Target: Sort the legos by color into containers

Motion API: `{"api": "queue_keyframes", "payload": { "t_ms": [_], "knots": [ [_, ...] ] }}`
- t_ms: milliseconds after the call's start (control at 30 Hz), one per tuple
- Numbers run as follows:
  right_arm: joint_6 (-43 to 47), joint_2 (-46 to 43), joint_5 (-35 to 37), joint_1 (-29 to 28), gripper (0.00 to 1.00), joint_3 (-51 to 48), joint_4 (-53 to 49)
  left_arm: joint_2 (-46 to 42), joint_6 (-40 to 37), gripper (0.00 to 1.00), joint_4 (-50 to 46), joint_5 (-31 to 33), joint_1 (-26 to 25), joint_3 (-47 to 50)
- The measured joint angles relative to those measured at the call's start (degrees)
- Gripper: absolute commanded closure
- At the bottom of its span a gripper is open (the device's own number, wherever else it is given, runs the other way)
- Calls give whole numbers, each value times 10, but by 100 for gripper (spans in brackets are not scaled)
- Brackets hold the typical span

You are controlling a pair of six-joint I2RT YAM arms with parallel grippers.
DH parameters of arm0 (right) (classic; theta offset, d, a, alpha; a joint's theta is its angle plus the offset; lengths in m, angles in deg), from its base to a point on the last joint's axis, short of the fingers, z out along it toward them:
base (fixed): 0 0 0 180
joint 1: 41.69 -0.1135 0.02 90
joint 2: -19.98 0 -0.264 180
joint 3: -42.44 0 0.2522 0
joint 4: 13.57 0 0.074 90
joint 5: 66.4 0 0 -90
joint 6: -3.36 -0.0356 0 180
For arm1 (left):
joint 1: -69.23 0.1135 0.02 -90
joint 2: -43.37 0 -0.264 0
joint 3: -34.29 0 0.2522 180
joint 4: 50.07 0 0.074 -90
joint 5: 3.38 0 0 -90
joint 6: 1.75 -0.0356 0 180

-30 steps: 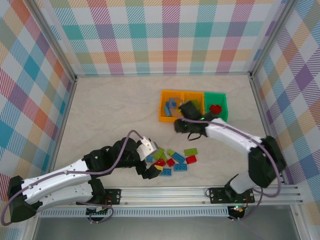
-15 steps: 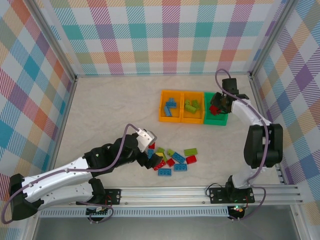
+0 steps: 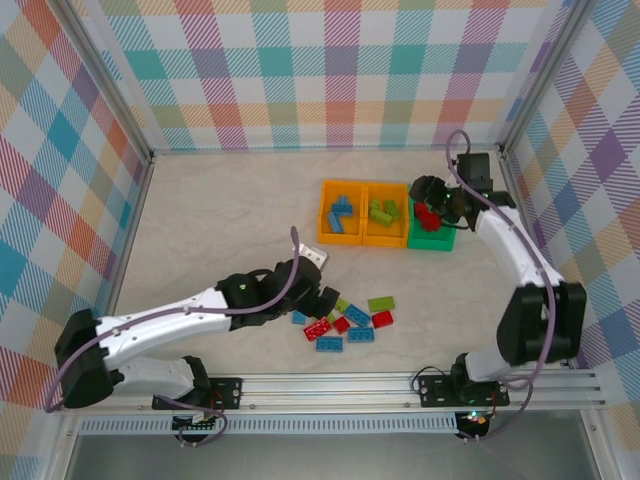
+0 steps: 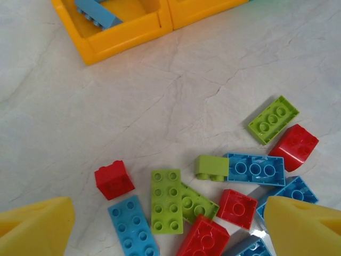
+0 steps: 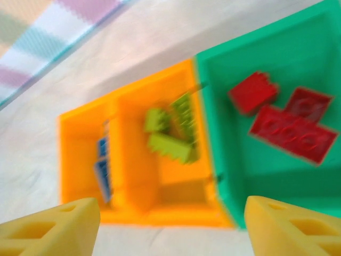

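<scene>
Several loose legos in blue, lime green and red lie on the table in front of the containers. My left gripper hovers open over their left end; in the left wrist view its yellow fingertips flank a lime brick, a blue brick and a red brick. The left orange bin holds blue bricks. Lime bricks lie in the middle orange bin, and red bricks in the green bin. My right gripper hangs open and empty above the green bin.
The three bins stand in a row at the back right. Metal frame posts and checkered walls close in the table on three sides. Bare marble-look tabletop stretches to the left of the bins.
My left gripper moved away from the pile's near-left edge and shifted forward over its left end. My right arm swung from the orange bins to the green bin.
</scene>
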Motion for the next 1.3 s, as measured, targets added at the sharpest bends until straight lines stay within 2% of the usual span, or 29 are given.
{"api": "queue_keyframes", "payload": {
  "t_ms": [200,333,633,1000,1300],
  "knots": [
    [5,-144,-91,-78,15,-117,-18,88,56,35,-18,-1,-4,-28],
    [10,-177,-113,-91,14,-161,-50,143,81,41,-41,-5,-4,-41],
    [19,-162,-126,-98,13,-168,-65,250,100,51,-74,10,-3,-82],
    [19,-143,-124,-117,12,-158,-65,297,105,51,-53,0,2,-83],
    [19,-134,-119,-125,12,-152,-66,299,109,65,-37,-3,5,-80]
  ]
}}
